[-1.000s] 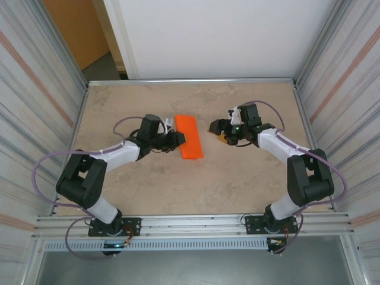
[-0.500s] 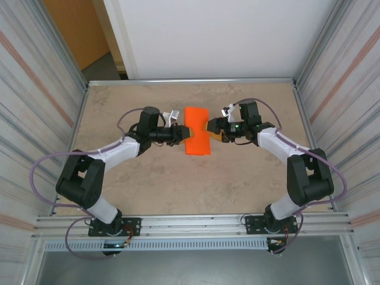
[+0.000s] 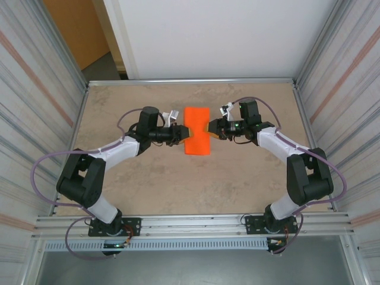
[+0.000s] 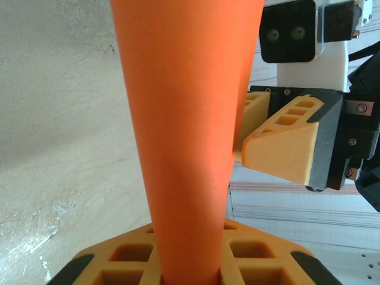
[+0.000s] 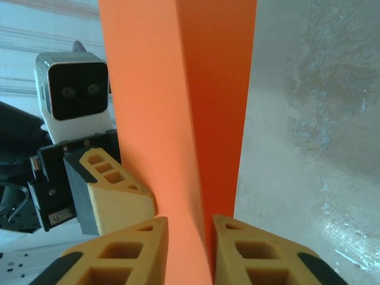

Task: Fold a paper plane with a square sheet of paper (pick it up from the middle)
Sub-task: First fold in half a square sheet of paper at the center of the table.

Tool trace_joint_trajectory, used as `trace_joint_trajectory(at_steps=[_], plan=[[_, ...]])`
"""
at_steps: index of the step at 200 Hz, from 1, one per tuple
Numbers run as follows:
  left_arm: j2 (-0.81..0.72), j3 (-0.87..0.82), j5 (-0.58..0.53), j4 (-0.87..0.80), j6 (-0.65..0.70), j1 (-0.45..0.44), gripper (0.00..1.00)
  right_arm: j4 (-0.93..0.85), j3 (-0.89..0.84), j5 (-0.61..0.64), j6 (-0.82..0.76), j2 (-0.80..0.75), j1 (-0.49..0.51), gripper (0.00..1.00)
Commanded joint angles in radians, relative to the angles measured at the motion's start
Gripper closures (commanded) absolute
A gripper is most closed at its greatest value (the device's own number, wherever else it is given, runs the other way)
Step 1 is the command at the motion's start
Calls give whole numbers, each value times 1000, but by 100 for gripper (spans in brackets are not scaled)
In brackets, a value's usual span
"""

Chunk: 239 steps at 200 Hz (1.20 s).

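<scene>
Clamped shut on orange sheet point(image 3: 197, 132) from both sides: left gripper point(image 3: 179, 134) on left long edge, right gripper point(image 3: 211, 129) on right long edge, facing each other. Folded to narrow rectangle, over middle of table point(image 3: 237, 178), long axis running away from bases. Equally near either arm.

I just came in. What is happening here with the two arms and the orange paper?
Two robot arms are working on an orange sheet of paper, which looks folded into a narrow rectangle and is not yet a plane. The left hand pinches its left edge and the right hand pinches its right edge, so the paper is held between them over the middle of the table. Each wrist view shows the paper clamped in that hand.
</scene>
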Motion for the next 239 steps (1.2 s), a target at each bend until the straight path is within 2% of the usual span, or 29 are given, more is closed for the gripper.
trace_joint_trajectory(at_steps=[1, 17, 35, 62, 82, 113, 138, 146, 164, 190, 239], plan=[[2, 12, 19, 19, -12, 6, 77, -62, 48, 17, -34, -1, 13, 88], [0, 9, 13, 20, -18, 10, 73, -83, 51, 57, -53, -16, 18, 95], [-6, -2, -8, 15, -25, 19, 64, -97, 55, 87, -57, -40, 14, 98], [-32, -43, -62, -35, -18, 62, 39, -186, 80, 119, -72, -67, -20, 100], [-67, -92, -80, -49, -18, 108, 29, -310, 128, 158, -116, -75, -34, 99], [-141, -142, -93, -72, 4, 140, 15, -458, 243, 224, -176, -15, 6, 99], [-185, -182, -128, -96, 19, 155, 9, -485, 323, 248, -173, 56, 70, 99], [-194, -195, -129, -91, 15, 160, 3, -478, 342, 246, -165, 77, 90, 99], [-204, -212, -131, -88, 12, 163, 2, -418, 352, 222, -127, 116, 128, 99], [-192, -225, -132, -77, 10, 158, 3, -223, 288, 124, -15, 176, 150, 98], [-92, -192, -203, -128, 50, 89, 13, -106, 145, 151, 20, 262, 137, 98]])
